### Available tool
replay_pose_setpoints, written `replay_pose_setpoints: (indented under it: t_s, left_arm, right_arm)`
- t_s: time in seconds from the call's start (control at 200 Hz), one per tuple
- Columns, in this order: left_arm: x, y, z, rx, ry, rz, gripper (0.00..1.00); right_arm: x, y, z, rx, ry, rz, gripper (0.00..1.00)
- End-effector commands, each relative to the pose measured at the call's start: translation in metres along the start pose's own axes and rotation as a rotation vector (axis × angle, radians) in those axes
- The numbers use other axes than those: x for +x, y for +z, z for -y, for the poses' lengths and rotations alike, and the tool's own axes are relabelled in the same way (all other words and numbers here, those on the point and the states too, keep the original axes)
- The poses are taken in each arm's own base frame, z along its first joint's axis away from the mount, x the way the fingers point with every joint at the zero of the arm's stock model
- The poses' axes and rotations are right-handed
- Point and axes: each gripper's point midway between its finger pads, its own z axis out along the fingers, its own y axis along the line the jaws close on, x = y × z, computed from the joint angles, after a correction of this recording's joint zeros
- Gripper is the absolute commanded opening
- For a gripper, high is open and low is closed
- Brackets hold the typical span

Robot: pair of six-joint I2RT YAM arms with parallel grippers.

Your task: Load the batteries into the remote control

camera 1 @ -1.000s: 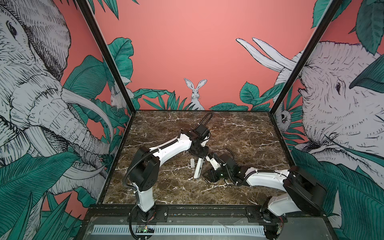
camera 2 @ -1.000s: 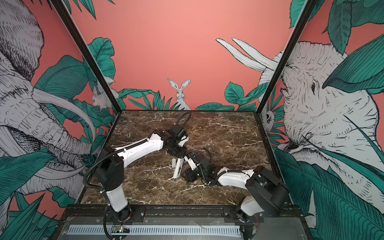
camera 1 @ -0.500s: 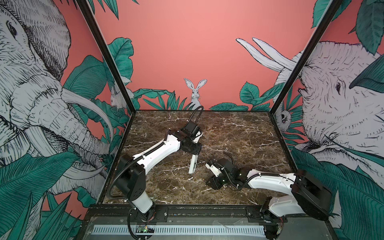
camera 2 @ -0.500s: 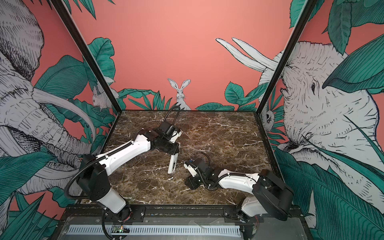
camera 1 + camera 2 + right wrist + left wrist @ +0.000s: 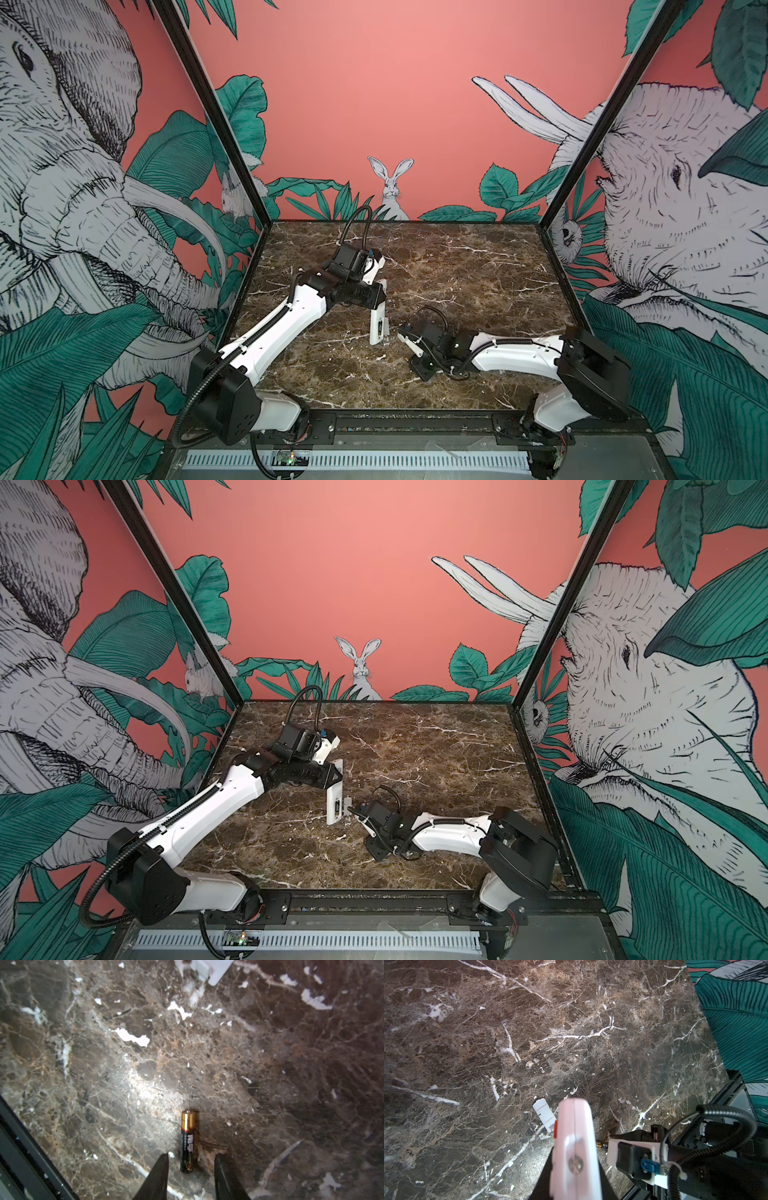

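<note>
my left claw is pinched tight on the remote control. it grips the white bar by its upper part, so the bar hangs steeply down toward the marble table. i cannot tell whether its lower end touches the stone. in the left wrist view the remote control's rounded end fills the middle, with a red button on its edge. a small flat white cover piece lies on the table just beside that end. my right claw sits low over the table, near the remote control's lower end, with its jaws spread. one battery lies flat on the marble between my fingertips. its gold end points away from me, and there is a gap on each side.
</note>
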Motion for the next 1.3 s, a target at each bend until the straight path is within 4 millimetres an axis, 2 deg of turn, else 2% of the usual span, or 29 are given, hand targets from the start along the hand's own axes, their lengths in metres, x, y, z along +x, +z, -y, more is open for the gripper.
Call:
replay_pose_setpoints:
  t_s: [0.0,0.5,0.7,0.905,1.11,1.13,1.29]
  left_arm:
    - [-0.001,-0.008,0.002,0.027,0.016,0.043,0.0]
    - [0.008,-0.002,-0.006,0.046,-0.008,0.06,0.0]
    - [0.011,0.005,-0.004,0.088,-0.022,0.074,0.0]
    - [0.013,0.014,-0.004,0.125,-0.049,0.077,0.0]
    - [0.012,0.017,-0.011,0.141,-0.083,0.105,0.0]
    - [0.012,0.017,-0.011,0.153,-0.09,0.109,0.0]
    - [0.003,0.014,-0.004,0.299,-0.162,0.164,0.0]
  right_arm:
    - [-0.001,-0.002,0.004,0.07,-0.039,-0.021,0.34]
    - [0.001,0.013,-0.002,0.108,-0.072,-0.096,0.22]
    - [-0.009,0.005,-0.004,0.103,-0.064,-0.055,0.15]
    - [-0.016,0.0,-0.004,0.11,-0.069,-0.042,0.12]
    - [-0.027,-0.015,-0.003,0.123,-0.071,0.015,0.12]
    - [-0.035,-0.026,-0.005,0.113,-0.068,0.056,0.12]
    - [-0.063,-0.063,-0.011,0.086,-0.072,0.206,0.12]
